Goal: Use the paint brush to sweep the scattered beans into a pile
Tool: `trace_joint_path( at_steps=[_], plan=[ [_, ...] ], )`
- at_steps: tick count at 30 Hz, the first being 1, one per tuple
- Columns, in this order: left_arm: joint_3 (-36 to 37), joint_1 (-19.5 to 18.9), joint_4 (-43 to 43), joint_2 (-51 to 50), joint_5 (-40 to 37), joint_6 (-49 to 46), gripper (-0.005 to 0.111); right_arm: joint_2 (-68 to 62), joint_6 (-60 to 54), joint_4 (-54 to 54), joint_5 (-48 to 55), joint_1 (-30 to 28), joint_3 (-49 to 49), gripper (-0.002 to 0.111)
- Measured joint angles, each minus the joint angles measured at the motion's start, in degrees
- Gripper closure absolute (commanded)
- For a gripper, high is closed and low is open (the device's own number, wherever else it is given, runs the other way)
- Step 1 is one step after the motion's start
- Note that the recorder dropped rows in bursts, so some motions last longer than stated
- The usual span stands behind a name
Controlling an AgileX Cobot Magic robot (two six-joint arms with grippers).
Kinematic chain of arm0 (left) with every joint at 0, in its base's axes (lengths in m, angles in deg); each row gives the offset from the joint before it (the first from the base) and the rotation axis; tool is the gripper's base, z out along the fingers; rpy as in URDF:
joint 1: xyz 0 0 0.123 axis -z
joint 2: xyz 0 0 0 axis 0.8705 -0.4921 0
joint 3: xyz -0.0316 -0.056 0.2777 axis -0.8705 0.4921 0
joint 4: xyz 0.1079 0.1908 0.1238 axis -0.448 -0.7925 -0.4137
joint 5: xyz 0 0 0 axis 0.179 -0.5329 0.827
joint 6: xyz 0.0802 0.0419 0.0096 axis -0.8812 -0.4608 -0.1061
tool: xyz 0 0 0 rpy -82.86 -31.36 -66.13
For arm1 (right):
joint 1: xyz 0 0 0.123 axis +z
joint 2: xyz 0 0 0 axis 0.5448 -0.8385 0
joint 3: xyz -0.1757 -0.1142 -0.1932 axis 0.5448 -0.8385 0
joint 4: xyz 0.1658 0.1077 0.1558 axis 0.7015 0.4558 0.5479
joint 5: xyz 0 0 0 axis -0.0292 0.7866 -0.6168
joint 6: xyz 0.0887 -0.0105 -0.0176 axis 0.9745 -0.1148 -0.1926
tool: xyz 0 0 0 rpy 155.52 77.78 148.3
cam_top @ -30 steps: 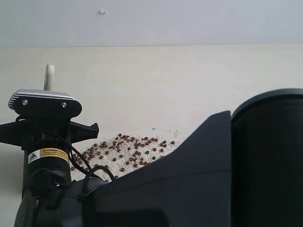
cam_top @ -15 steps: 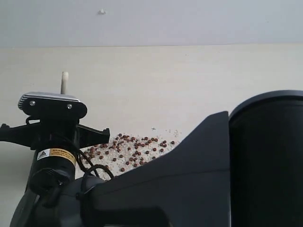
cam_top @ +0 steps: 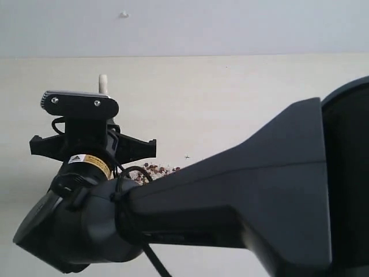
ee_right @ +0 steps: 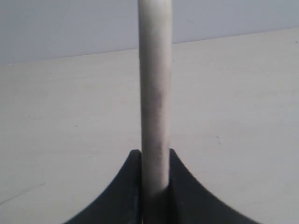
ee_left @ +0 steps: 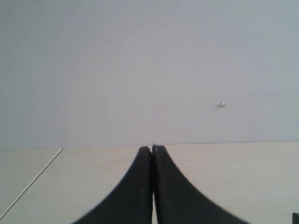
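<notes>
Right gripper (ee_right: 154,154) is clamping the pale handle of the paint brush (ee_right: 155,84), its two dark jaws pressing against the handle from either side. In the right wrist view the handle is standing straight up out of the grip and running off the edge of the picture, with the light table (ee_right: 243,116) lying behind it (the ferrule and bristles are not showing in any view).

In the exterior view this arm is reaching in from the right and across to the left side, and its dark bulk is filling most of the lower half of the picture. The rounded end of the brush handle is poking up just above the wrist camera housing (cam_top: 81,103).

The beans (cam_top: 158,169) are lying on the table just behind the arm, near the middle of the view. Only a narrow strip of them is showing in the gap between the wrist and the forearm: small reddish-brown beads mixed with whitish grains. The arm is covering the rest, so I cannot tell how far they are spreading or whether they are forming a pile.

The left gripper (ee_left: 153,148) is sitting closed, its jaws touching along their length and gripping nothing. It is pointing over bare table toward the grey wall (ee_left: 140,70), where a small white mark (ee_left: 222,104) is showing.
</notes>
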State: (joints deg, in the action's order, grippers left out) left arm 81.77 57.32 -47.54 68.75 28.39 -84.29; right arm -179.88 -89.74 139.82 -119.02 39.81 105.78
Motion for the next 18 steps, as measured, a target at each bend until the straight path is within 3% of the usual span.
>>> trace_joint_path(
  at_steps=[10, 18],
  plan=[
    [0.0, 0.0, 0.0, 0.0, 0.0, 0.0, 0.107, 1.3, -10.2, 3.9, -1.8, -1.3, 0.0, 0.108],
    [0.0, 0.0, 0.0, 0.0, 0.0, 0.0, 0.107, 2.2, -11.8, 4.4, -1.9, -1.9, 0.0, 0.108]
  ],
)
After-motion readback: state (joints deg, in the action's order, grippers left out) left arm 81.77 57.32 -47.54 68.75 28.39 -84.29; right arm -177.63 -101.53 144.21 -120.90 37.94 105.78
